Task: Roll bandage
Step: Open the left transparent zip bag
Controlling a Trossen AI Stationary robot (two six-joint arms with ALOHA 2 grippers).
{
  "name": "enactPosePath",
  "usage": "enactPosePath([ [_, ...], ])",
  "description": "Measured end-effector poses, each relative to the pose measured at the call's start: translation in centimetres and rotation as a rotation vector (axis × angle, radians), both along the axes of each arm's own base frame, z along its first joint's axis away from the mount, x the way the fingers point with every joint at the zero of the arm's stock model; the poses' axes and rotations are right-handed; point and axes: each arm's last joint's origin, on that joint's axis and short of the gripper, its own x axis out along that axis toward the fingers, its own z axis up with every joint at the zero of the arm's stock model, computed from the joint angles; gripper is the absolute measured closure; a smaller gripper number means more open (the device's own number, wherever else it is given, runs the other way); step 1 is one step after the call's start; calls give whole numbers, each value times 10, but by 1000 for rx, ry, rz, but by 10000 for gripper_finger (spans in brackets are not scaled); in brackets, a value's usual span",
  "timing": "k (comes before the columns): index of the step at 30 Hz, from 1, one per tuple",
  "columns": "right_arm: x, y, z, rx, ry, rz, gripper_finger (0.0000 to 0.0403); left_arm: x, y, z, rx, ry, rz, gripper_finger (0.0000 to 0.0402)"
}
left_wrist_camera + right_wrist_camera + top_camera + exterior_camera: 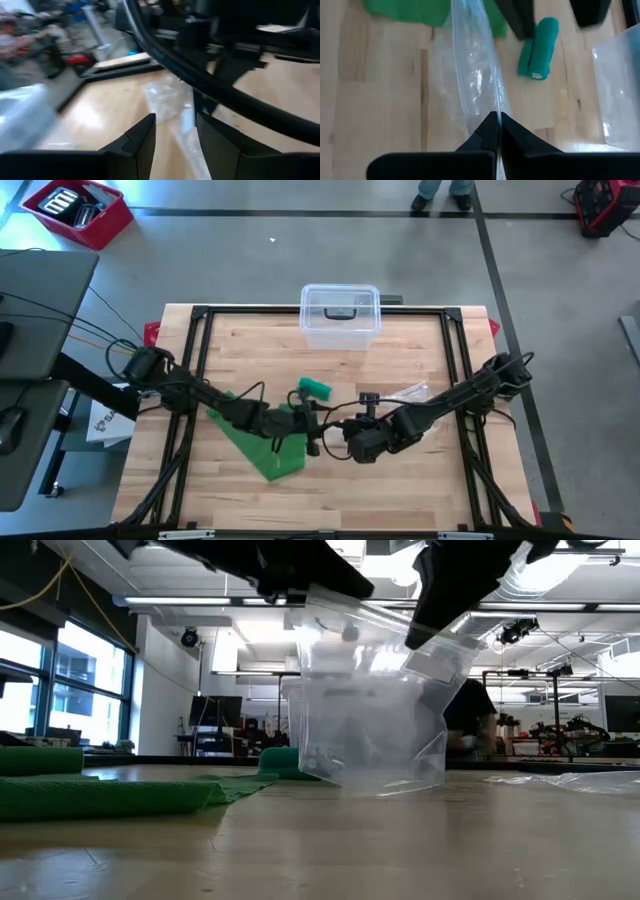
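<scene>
Right gripper [498, 131] pinches plastic bag [470, 75] edge; left gripper [175, 142] parted alongside.

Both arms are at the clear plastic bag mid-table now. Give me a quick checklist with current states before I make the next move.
1. Right gripper pinching the clear plastic bag: ok, fingers shut on its edge.
2. Left gripper open at the bag: ok, fingers apart with bag film between them; actual contact cannot tell.
3. Bag mouth open enough to load: cannot tell; in the low view it hangs upright, bottom on the table.
4. Rolled green bandage within reach: ok, lying on the wood just beyond the bag.
5. All the bandage rolled: not ok, a green bandage strip lies flat under the left arm.
6. Clear plastic bin clear of both arms: ok, at the far edge.
</scene>
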Motion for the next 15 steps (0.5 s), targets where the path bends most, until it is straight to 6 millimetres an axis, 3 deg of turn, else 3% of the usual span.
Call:
enactPosePath([
  [6,-1,-13,1,-47,24,-85,403,2,5,6,-19,-13,-69,261],
  [10,-2,-21,15,-114,14,-167,403,7,6,22,97,-33,-63,261],
  [15,3,-19,34,-133,-24,-131,403,19,19,38,179,31,-3,261],
])
